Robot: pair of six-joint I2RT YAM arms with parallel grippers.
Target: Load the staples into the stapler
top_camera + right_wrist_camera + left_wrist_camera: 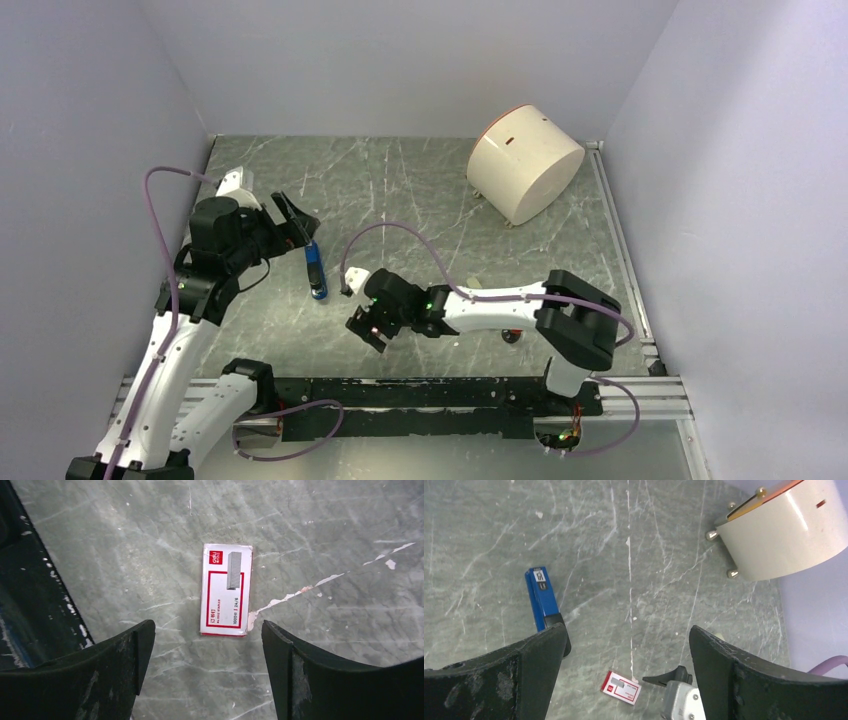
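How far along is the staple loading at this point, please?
Nothing looks done yet: the staples box lies flat on the table, seemingly closed, and the stapler lies apart from it, not gripped. In hand: the right claw hangs open over the box, apparently lining up a grasp; the left claw is open too. Left: opening the box and stapler, then loading.

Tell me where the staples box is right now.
In the right wrist view the staples box lies flat on the table, centred just ahead of the open right tool; the stapler lies out of this view.
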